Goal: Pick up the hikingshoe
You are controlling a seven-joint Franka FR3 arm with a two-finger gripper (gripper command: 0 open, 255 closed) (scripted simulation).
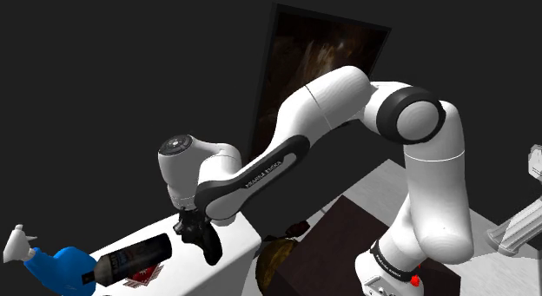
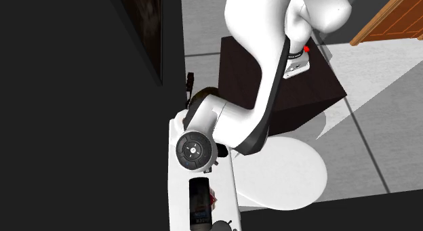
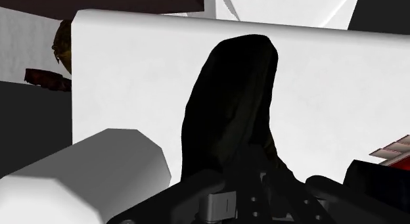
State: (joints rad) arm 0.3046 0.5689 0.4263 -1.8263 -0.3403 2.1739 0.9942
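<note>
Fingers (image 1: 194,231), black and paired, look to us clamped on the near end of the dark, almost black hiking shoe (image 3: 230,111), whose flanks fill the gap between them. Its long axis runs straight away from them, along their reach, over the plain white tabletop (image 3: 118,71). We cannot tell whether it clears that surface. We judge a straight lift comes next. Farther along lie a dark cylindrical can (image 1: 130,258) and a blue spray bottle (image 1: 59,270).

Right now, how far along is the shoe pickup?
Done: approach; the black two-finger gripper is at the near-black hiking shoe. In hand: grasp, shoe clasped, tilted, over the white table. Left: clear lift; I can't tell if it's off the table.
</note>
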